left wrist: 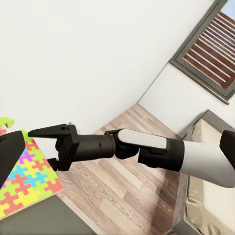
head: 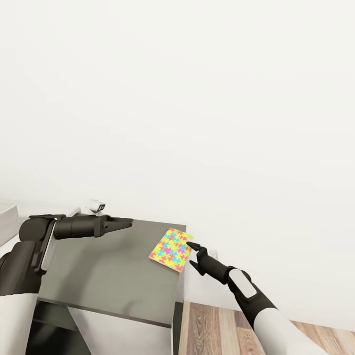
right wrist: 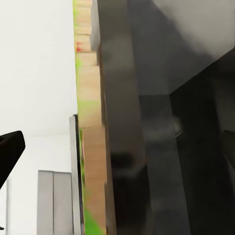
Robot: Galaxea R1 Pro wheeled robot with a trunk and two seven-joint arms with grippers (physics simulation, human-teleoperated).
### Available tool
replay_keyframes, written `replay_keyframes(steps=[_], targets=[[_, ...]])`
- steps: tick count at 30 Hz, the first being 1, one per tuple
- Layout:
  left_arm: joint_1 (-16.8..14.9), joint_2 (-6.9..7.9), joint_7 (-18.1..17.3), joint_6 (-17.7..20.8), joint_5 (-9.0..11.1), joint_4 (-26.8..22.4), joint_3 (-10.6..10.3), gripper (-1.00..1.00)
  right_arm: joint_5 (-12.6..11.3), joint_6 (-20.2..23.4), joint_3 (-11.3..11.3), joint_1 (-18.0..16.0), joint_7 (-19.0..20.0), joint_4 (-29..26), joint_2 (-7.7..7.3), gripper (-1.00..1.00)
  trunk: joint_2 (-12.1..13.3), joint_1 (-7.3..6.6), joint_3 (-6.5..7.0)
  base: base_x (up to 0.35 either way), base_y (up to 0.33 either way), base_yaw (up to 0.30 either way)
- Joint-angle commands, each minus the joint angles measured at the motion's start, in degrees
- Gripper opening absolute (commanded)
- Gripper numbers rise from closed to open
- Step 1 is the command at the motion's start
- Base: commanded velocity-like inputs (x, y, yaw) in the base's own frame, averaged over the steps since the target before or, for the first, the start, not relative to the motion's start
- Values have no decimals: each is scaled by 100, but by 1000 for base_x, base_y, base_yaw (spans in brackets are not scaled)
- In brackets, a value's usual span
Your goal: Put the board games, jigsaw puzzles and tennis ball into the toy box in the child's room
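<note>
One jigsaw puzzle (head: 171, 250) of bright interlocking pieces lies flat at the right edge of a dark grey cabinet top (head: 108, 266), its corner hanging over the side. My right gripper (head: 191, 254) is open at that overhanging edge, one finger above and one below it. The right wrist view looks along the puzzle's edge (right wrist: 90, 147), which runs between the spread fingers (right wrist: 10, 147). From the left wrist view the right gripper (left wrist: 44, 148) stands open beside the puzzle (left wrist: 24, 178). My left gripper (head: 125, 223) hovers open over the cabinet's far left, well clear of the puzzle.
Wood floor (head: 222, 325) lies to the right of the cabinet, and a white wall stands behind it. A pale surface edge (head: 7, 217) shows at far left. The left wrist view catches the bed (left wrist: 198, 205) with its beige mattress and a window with blinds (left wrist: 210, 49).
</note>
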Motion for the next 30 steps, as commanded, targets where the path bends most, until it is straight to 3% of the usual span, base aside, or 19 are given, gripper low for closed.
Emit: replay_keyframes(steps=[1, 22, 23, 30], targets=[[-3, 2, -19, 61, 0, -1, -1, 100, -13, 10, 7, -4, 10, 3, 0, 100, -3, 0, -6, 35, 0, 0], [-3, -1, -19, 61, 0, -1, -1, 100, -12, 0, 4, -4, 10, 3, 4, 100, -3, 0, -6, 3, 0, 0], [-3, -2, -19, 61, 0, -1, -1, 100, -12, 0, 3, -4, 10, 3, 4, -100, -3, 0, -6, 0, 0, 0], [-1, -15, -19, 61, 0, -1, -1, 100, -12, -1, 5, -4, 10, 3, 4, -100, -3, 0, -6, 0, 0, 0]])
